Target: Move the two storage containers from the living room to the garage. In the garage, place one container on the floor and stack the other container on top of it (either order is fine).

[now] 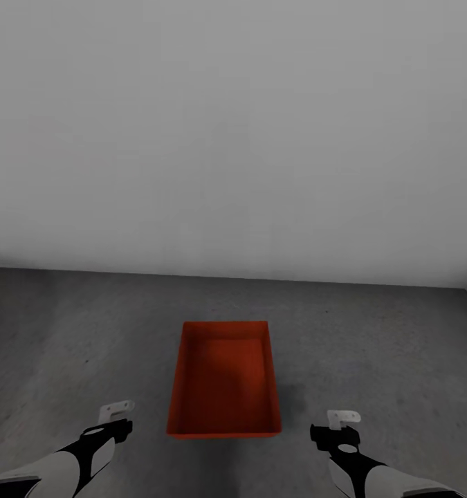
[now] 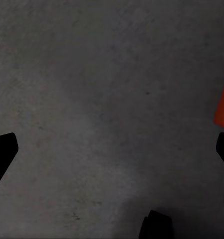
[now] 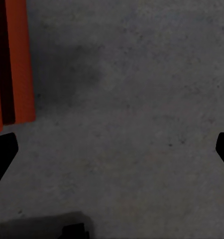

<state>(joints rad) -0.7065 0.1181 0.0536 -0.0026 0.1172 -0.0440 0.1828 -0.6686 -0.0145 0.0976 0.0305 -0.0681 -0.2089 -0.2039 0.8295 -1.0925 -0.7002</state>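
**Both claws wide and empty beside the bins**

The left gripper hangs wide open, holding nothing, above the dark grey floor; its fingertips sit at opposite edges of the left wrist view. The right gripper is spread equally wide and empty. From the head view, two orange-red storage containers, one stacked on the other, rest on the floor at twelve o'clock between both arms, before the pale grey wall. A corner of the stack appears beside the right gripper.
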